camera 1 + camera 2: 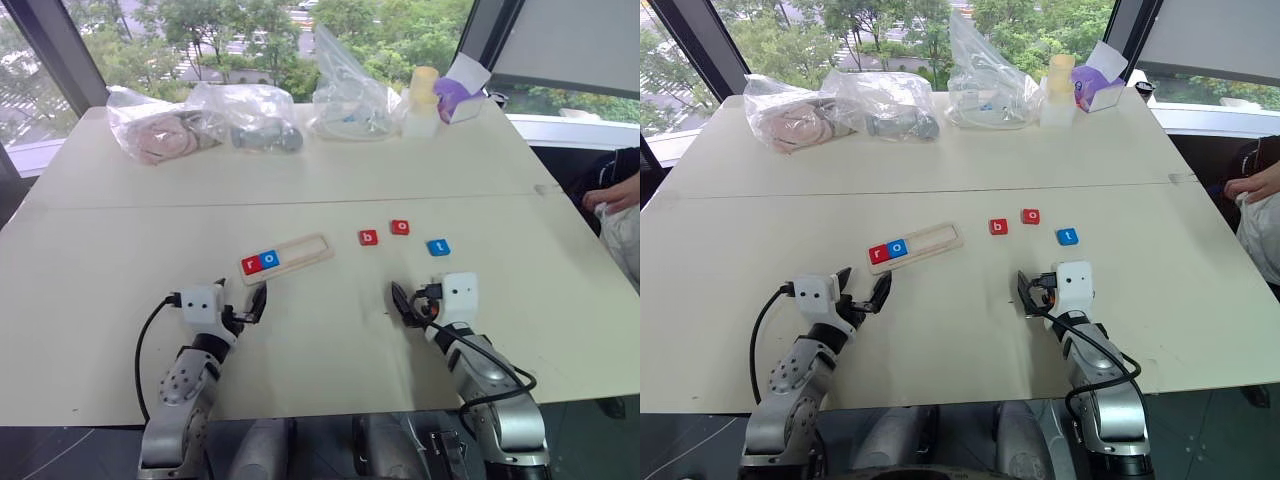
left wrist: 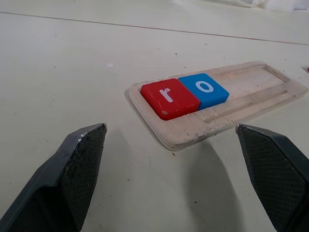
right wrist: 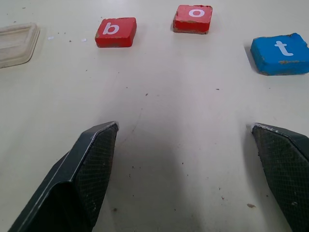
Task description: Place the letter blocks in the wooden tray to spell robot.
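Wooden tray [image 1: 290,256] sits angled on the tabletop [image 1: 120,240], just ahead of the left claw [image 1: 243,303], and two slots are filled: red r [image 2: 169,97] touching blue o [image 2: 203,90] at the tray's left end, the rest of the slot bare. Left claw gapes wide, empty. Right claw [image 3: 188,164] gapes wide too, nothing held, hovering short of the loose tiles. Out there to the tray's right, apart from one another: red b [image 3: 116,32], red o tile [image 3: 193,18], blue t [image 3: 281,53]. Two down, three to go, by my reckoning. Next up looks like the b: the right claw needs to reach forward, straddle it, pinch, then carry it leftward into the slot beside the blue o.
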{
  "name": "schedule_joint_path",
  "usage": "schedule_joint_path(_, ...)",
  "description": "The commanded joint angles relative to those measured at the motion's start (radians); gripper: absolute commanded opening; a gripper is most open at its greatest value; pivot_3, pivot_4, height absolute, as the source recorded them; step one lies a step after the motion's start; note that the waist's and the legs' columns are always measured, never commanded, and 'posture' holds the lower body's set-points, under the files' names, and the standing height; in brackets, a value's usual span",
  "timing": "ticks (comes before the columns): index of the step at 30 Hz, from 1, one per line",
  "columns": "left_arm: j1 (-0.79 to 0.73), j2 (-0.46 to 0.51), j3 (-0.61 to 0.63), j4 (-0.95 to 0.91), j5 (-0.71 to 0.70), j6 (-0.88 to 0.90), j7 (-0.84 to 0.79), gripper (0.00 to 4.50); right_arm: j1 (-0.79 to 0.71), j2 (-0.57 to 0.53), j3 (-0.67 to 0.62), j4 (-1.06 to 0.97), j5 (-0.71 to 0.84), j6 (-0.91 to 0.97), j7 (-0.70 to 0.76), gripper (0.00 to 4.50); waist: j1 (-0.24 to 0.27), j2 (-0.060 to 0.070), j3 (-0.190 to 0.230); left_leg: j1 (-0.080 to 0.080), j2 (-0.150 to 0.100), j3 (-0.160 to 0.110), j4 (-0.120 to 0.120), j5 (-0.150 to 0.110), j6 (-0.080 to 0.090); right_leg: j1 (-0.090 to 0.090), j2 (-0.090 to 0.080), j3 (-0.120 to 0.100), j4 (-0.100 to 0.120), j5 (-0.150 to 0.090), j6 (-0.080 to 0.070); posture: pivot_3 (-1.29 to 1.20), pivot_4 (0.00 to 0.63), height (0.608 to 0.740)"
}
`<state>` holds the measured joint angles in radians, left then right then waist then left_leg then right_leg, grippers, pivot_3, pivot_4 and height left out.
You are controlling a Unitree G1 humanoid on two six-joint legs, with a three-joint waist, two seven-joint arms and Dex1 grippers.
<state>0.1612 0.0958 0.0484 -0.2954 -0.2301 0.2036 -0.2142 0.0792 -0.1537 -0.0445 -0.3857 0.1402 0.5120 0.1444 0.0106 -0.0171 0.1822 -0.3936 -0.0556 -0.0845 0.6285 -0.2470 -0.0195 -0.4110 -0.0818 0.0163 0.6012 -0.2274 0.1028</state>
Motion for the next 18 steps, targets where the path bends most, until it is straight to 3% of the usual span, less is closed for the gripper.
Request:
schedule_joint_path(1, 0.0, 0.017, 0.004, -0.029, -0.004, -0.021, -0.018, 4.5, -0.002, -0.015, 0.002, 0.004, 0.001, 0.002, 0.015, 4.47, 0.0, 0.0, 0.0, 0.0, 0.0, 0.0, 0.0, 0.0, 0.0, 0.0, 0.0, 0.0, 0.0, 0.0, 0.0, 0.0, 0.15, 0.74)
schedule_joint_path(4, -0.027, 0.107, 0.025, -0.065, -0.069, 0.038, -0.122, 4.5, -0.035, -0.077, -0.012, -0.004, 0.018, 0.004, 0.077, 4.47, 0.0, 0.0, 0.0, 0.0, 0.0, 0.0, 0.0, 0.0, 0.0, 0.0, 0.0, 0.0, 0.0, 0.0, 0.0, 0.0, 0.15, 0.74)
schedule_joint_path(10, -0.113, 0.391, 0.083, -0.082, -0.227, 0.149, -0.404, 4.5, -0.144, -0.304, 0.015, -0.054, 0.134, 0.072, 0.368, 4.47, -0.004, 0.006, 0.004, 0.0, 0.0, 0.001, 0.0, 0.0, 0.0, 0.0, 0.0, 0.0, 0.001, 0.0, -0.001, 0.0, 0.15, 0.74)
schedule_joint_path(14, -0.24, 0.576, 0.098, 0.071, -0.256, 0.142, -0.635, 4.5, -0.25, -0.466, 0.03, -0.061, 0.207, 0.115, 0.562, 4.47, -0.003, 0.006, 0.004, 0.0, 0.0, 0.0, 0.0, 0.0, 0.001, 0.0, 0.001, -0.001, 0.001, 0.0, -0.001, 0.0, 0.15, 0.74)
schedule_joint_path(18, -0.382, 0.659, 0.04, 0.256, -0.239, 0.109, -0.83, 4.5, -0.297, -0.557, 0.059, -0.064, 0.225, 0.104, 0.666, 4.47, 0.0, 0.006, 0.005, 0.0, 0.0, 0.001, 0.001, 0.0, 0.001, 0.0, 0.001, -0.001, 0.001, 0.0, -0.001, 0.0, 0.15, 0.74)
